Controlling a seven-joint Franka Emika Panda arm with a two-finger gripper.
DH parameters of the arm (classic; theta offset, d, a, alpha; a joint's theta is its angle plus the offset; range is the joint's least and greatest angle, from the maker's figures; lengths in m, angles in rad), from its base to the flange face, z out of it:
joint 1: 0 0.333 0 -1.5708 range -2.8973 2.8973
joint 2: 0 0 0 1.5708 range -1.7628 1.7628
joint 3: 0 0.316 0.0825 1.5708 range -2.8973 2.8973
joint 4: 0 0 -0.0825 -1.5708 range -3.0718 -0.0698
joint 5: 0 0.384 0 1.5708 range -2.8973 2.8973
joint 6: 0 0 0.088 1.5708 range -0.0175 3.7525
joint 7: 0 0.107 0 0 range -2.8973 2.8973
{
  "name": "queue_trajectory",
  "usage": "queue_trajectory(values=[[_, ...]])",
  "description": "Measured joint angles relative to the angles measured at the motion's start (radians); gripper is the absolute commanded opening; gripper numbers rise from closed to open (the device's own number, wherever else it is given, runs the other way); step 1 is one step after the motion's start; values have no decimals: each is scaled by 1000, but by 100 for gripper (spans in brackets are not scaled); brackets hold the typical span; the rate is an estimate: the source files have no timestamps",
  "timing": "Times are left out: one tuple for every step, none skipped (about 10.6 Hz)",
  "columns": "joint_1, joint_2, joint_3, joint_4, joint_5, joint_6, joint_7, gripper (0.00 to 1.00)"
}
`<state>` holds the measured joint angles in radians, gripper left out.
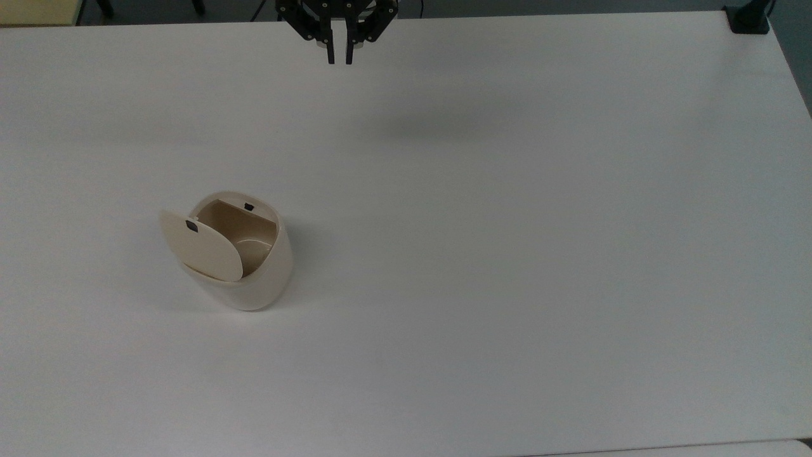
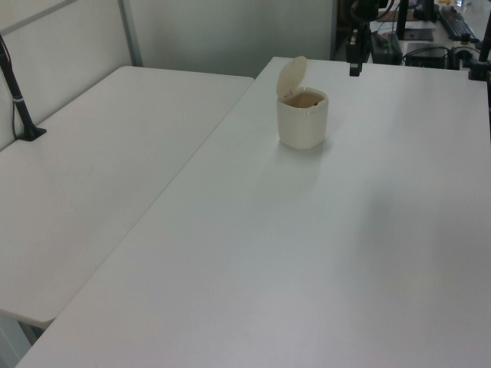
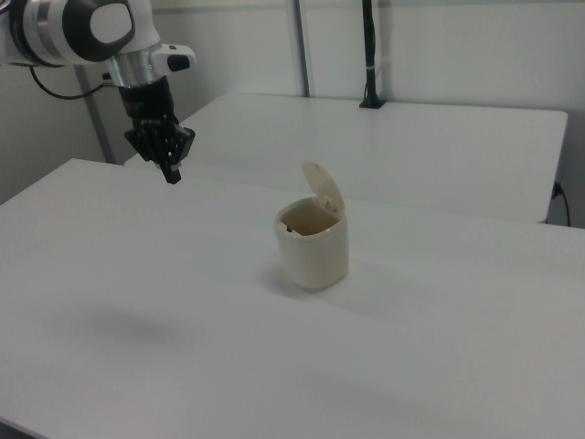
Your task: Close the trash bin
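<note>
The cream-beige trash bin [image 1: 254,273] [image 2: 302,121] [image 3: 313,247] stands on the white table with its hinged lid [image 1: 200,244] [image 2: 291,74] [image 3: 324,190] raised, so the inside shows. A small black button [image 1: 248,206] sits at the rim. My black gripper [image 1: 339,58] [image 2: 354,69] [image 3: 172,174] hangs high above the table near the top view's upper edge, far from the bin, pointing down. Its two fingers are nearly together with nothing between them.
The white table [image 1: 507,254] spreads wide around the bin. A second white table [image 2: 100,169] adjoins it on the left view's left. A black clamp [image 1: 748,19] sits at the table corner at the top view's upper right. A black pole [image 3: 370,55] stands behind.
</note>
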<state>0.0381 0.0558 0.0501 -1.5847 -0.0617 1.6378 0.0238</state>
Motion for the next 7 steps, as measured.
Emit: queue_trajectory(values=[[0,0,0,0,0,0,0,0],[0,0,0,0,0,0,-1,0],[0,0,0,0,0,0,-1,0],[0,0,0,0,0,0,-1,0],[0,0,0,0,0,0,-1,0],[-1,0,-1,2,0,1,-1,0],[-10,3,-3,8,0,3,0,0]])
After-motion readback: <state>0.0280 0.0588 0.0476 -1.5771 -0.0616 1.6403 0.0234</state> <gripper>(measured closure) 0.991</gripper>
